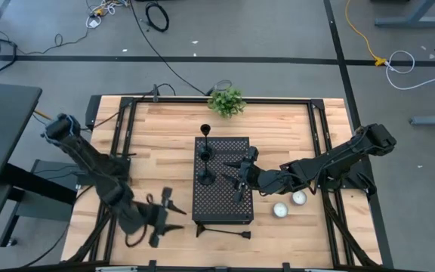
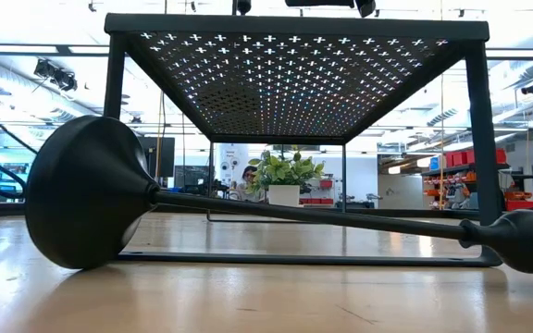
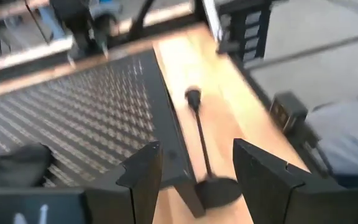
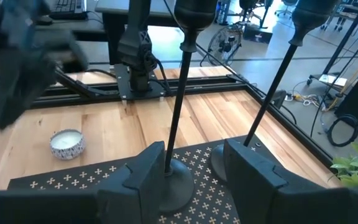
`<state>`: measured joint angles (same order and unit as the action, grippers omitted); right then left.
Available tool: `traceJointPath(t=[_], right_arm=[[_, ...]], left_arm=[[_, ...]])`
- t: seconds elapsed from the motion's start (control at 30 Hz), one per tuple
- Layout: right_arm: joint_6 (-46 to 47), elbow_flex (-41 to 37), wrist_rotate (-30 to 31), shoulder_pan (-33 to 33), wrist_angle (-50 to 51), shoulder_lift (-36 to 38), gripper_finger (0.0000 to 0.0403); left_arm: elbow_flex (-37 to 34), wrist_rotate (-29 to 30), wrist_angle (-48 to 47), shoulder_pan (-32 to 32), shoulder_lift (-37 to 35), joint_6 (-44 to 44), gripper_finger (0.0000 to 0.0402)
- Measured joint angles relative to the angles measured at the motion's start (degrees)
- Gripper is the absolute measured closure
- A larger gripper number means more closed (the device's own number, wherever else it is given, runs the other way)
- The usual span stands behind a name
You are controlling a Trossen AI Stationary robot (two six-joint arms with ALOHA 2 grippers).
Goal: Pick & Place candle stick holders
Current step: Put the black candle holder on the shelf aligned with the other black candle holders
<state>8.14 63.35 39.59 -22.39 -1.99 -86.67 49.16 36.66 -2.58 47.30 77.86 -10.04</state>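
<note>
Left gripper (image 1: 165, 215): fingers spread, empty, near the table's front edge, just beside the box's left front corner.

Fallen slender black metal candle stick holder (image 1: 223, 231): lying flat on the wood before the large black perforated rectangular box (image 1: 225, 208). Risk: round base lets it roll from a closing grip.

Two upright black holders (image 1: 206, 168): standing on the box top.

Right gripper (image 1: 242, 175): parted, empty, just short of the upright holders; any drift toward them could topple both.

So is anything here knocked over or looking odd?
Yes. One candle stick holder lies flat on the table in front of the black perforated box, while two others stand upright on top. The open left pincer is beside the fallen one.
</note>
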Motion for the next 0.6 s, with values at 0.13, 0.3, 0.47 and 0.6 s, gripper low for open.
traceJointPath(t=[0.13,0.3,0.47,0.6], right_arm=[[-0.07,0.00,0.02,0.00,0.05,0.00,0.0239],[-0.09,0.00,0.00,0.00,0.03,0.00,0.0239],[-0.09,0.00,0.00,0.00,0.03,0.00,0.0239],[-0.09,0.00,0.00,0.00,-0.01,0.00,0.0239]], left_arm=[[6.49,-1.65,-5.72,0.22,8.05,-4.63,0.0204],[15.28,-4.26,-13.15,0.22,16.09,-5.98,0.0204],[23.12,-4.02,-20.15,0.08,21.82,-6.89,0.0204],[26.61,-2.87,-24.46,-0.98,24.21,-7.58,0.0204]])
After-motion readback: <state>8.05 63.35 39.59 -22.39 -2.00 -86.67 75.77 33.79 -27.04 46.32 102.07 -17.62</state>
